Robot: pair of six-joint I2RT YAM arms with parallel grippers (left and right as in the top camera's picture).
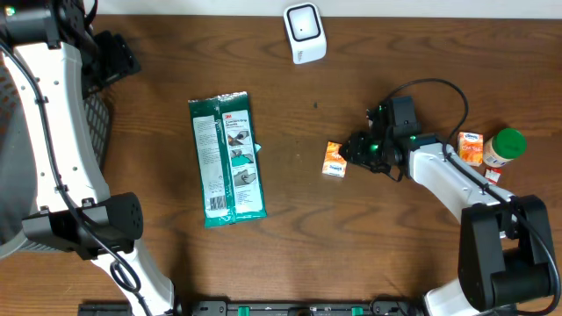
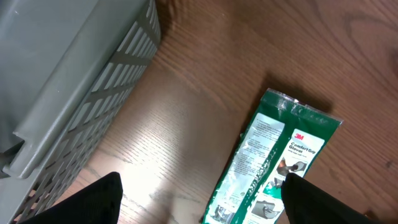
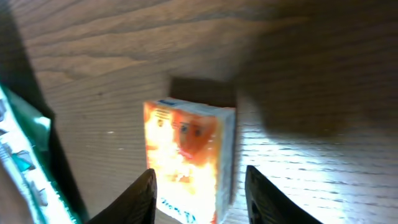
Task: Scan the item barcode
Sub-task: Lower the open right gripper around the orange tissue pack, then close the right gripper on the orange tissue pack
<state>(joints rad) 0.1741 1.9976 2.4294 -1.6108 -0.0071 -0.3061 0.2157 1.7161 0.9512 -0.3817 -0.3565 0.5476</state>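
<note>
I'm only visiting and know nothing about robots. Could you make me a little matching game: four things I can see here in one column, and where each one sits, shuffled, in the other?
Things:
1. white scanner
2. green glove packet
3. small orange box
4. green-lidded jar

Places:
A. at the right edge of the table
B. lying flat, left of centre
C. at the far edge, near the middle
D. just below the fingertips of the right gripper

Pairs: 1-C, 2-B, 3-D, 4-A
</note>
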